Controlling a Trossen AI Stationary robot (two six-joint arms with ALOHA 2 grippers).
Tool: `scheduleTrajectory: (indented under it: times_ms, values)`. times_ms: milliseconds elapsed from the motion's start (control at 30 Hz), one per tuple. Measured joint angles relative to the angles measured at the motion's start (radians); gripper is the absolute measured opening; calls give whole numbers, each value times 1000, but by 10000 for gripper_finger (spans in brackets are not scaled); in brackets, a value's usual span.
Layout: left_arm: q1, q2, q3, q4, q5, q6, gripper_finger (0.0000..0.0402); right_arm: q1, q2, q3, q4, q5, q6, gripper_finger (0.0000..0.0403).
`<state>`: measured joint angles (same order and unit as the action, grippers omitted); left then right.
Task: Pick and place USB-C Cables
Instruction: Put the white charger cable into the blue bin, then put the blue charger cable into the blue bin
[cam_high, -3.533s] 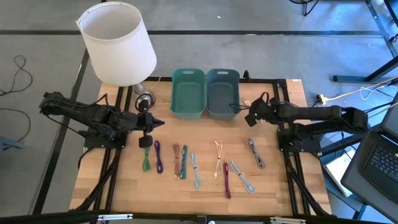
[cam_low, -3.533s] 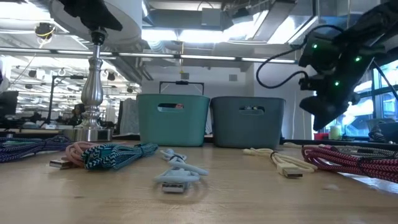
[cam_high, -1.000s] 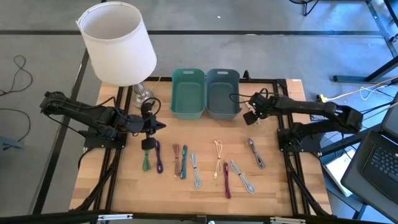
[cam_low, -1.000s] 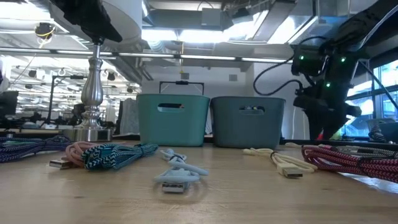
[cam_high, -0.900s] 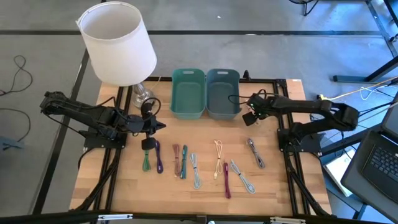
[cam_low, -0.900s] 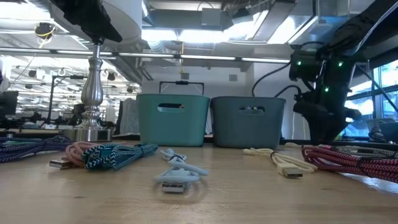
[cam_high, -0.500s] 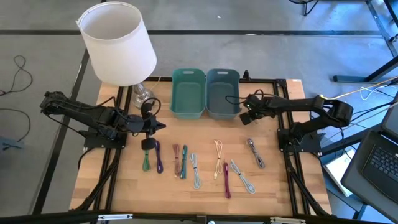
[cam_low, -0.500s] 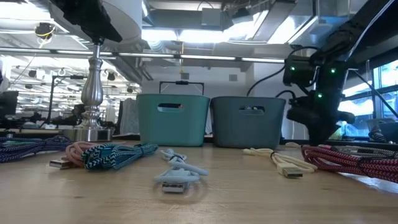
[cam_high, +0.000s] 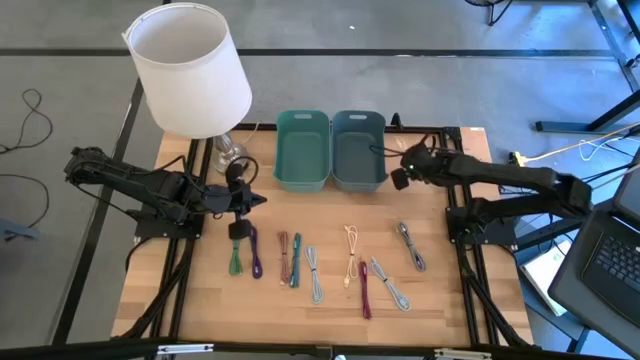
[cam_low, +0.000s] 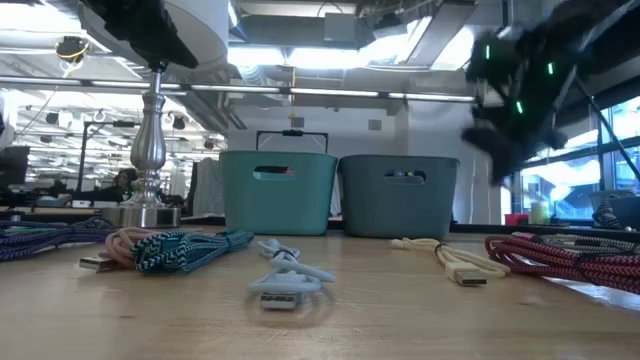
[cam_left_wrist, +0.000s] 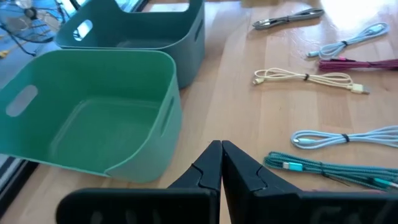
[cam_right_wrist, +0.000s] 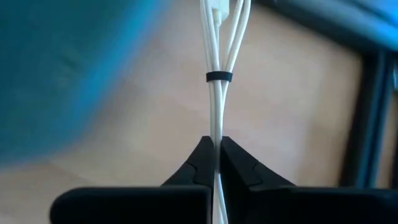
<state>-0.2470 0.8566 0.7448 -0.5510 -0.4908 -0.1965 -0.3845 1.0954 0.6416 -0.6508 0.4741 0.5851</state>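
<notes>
The right gripper (cam_right_wrist: 214, 148) pinches a white cable (cam_right_wrist: 217, 62) beside the grey bin (cam_high: 357, 152), presumably to drop it in (other cables (cam_high: 315, 262) lie in front of that bin); the left gripper (cam_left_wrist: 220, 155) waits clenched, empty, further off

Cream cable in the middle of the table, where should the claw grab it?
Grab the cream cable around its middle, near the little black tie that bunches its strands together. Come straight down from above and pinch across its thin width. It lies flat and straight on the table, with bare wood on both sides of that spot.
</notes>
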Motion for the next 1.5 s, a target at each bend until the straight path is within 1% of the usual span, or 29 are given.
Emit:
scheduleTrajectory:
  times_ms: [167, 267, 333, 433, 533, 667, 833, 1000, 1167, 1233, 1300, 1500]
  values:
    - [0, 0, 0, 0, -8, -1, 4, 88, -53, 156, 78, 5, -113, 6]
    - [0, 0, 0, 0, -9, -1, 4, 115, -43, 213, 193, 5, -173, 5]
    - [0, 0, 0, 0, -16, 0, 4, 115, -18, 231, 271, -25, -195, 5]
    - [0, 0, 0, 0, -21, 0, 4, 99, 51, 236, 369, -110, -226, 5]
    - [0, 0, 0, 0, -19, 0, 4, 67, 149, 236, 410, -127, -256, 5]
    - [0, 0, 0, 0, -14, -1, 4, 3, 279, 236, 442, -138, -253, 5]
    - [0, 0, 0, 0, -9, -3, 4, -51, 411, 236, 554, -251, -252, 5]
    - [0, 0, 0, 0, -8, -13, 4, -84, 501, 236, 560, -259, -252, 5]
    - [0, 0, 0, 0, -8, -18, 4, -100, 542, 236, 550, -268, -252, 5]
    - [0, 0, 0, 0, -8, -18, 4, -101, 542, 236, 557, -281, -273, 16]
    - [0, 0, 0, 0, -8, -18, 4, -99, 540, 239, 553, -284, -314, 41]
    - [0, 0, 0, 0, -8, -18, 4, -100, 537, 257, 549, -284, -354, 159]
